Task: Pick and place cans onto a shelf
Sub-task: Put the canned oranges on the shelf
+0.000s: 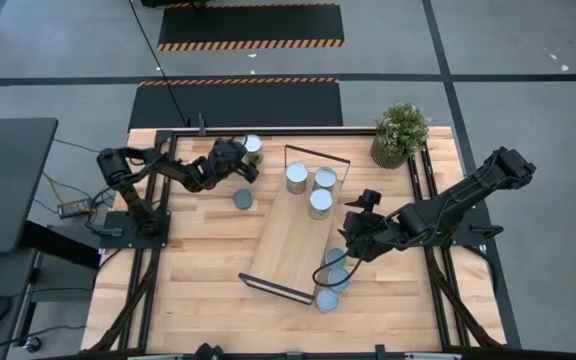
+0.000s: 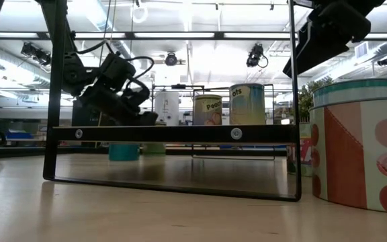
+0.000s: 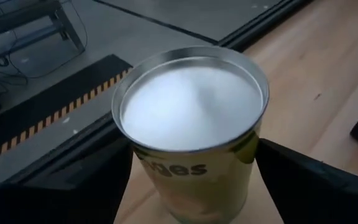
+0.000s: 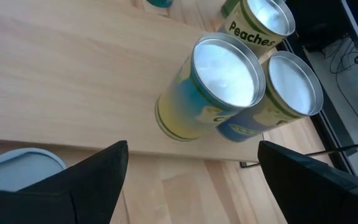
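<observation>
A yellow-green can with a silvery top stands upright on its base near the table's far edge. My left gripper is open, one finger on each side of that can. The light-wood shelf lies slantwise mid-table, with three cans standing at its far end. My right gripper hangs open above the shelf's right side, holding nothing. The shelf's cans show ahead of it. My left gripper's fingers come at the can's side wall nearly level, from the table's left, one on each side below the rim. I cannot tell whether they touch it. The can stands upright on the table.
A small teal can stands left of the shelf. Three pale-topped cans cluster by the shelf's near right corner, under the right arm. A potted plant stands at the far right. A tomato-labelled can looms close in the low view.
</observation>
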Robot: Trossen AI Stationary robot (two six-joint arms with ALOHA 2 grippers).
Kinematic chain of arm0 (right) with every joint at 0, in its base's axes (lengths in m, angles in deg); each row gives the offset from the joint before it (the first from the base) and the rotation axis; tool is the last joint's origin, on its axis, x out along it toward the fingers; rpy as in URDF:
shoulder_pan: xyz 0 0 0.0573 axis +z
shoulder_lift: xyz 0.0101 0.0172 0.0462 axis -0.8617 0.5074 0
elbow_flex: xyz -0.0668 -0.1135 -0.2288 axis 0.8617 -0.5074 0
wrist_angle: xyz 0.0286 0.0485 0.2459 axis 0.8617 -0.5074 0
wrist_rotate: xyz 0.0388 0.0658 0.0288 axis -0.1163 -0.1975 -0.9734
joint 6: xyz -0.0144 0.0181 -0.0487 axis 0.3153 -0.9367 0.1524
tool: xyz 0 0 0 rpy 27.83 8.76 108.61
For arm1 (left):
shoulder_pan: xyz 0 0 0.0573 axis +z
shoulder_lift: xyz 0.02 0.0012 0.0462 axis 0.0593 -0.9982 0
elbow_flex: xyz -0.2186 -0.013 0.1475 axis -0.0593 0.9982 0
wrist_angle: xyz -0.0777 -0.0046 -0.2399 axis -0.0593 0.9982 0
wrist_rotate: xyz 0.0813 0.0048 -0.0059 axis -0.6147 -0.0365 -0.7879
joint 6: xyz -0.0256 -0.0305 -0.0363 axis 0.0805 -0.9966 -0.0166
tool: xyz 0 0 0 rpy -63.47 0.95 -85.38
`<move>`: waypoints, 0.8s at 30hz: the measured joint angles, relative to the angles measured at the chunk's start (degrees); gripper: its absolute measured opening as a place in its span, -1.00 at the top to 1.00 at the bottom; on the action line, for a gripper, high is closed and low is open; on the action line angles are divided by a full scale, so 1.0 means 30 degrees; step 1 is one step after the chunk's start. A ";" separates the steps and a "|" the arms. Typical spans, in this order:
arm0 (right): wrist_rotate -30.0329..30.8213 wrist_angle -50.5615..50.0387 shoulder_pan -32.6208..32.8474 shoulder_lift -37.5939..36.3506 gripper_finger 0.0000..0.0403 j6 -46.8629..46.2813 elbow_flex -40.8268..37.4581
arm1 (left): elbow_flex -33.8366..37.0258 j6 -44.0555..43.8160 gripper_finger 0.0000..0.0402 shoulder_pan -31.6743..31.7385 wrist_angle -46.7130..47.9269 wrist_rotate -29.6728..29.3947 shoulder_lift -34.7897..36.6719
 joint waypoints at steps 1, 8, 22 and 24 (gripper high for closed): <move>-0.0007 0.0022 0.0000 0.0000 -0.82 0.0000 0.0000 | 0.0000 0.0000 -0.71 0.0007 -0.0108 0.0014 0.0000; -0.0009 0.0042 0.0000 0.0000 -0.82 0.0098 0.0000 | -0.0007 0.0992 -0.71 -0.0001 -0.0989 0.0927 -0.0001; -0.0027 0.0289 0.0000 0.0007 -0.82 0.0143 0.0000 | -0.0051 0.1836 -0.72 0.0022 -0.1811 0.2106 0.0000; -0.0071 0.0427 -0.0004 0.0007 -0.82 0.0142 0.0000 | -0.0051 0.1555 -0.75 0.0022 -0.1793 0.2416 0.0000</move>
